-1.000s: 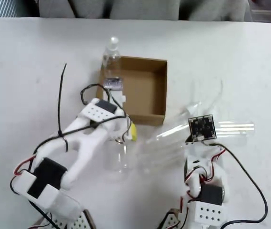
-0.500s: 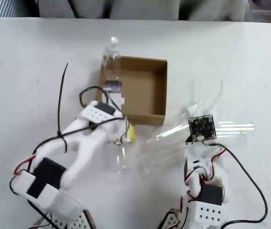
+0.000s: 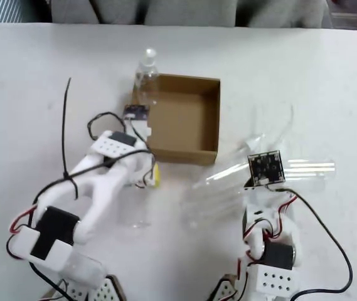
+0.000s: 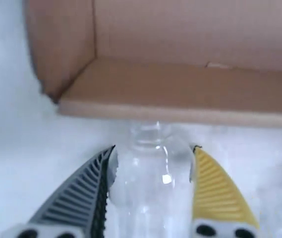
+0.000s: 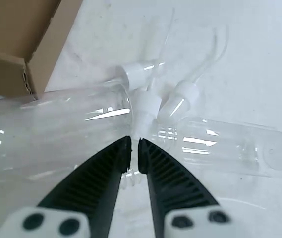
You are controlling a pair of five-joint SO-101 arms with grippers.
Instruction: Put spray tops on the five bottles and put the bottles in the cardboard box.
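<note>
Bright, even light; faint soft shadows

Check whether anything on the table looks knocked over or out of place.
Yes: clear bottles lie on their sides near the right gripper, with loose spray tops scattered among them. The cardboard box has one capped bottle in it, standing in its far left corner. The left gripper holds an uncapped bottle.

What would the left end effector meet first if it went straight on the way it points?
Probably the near wall of the cardboard box; the bottle it holds would touch first. Depth is unclear.
</note>
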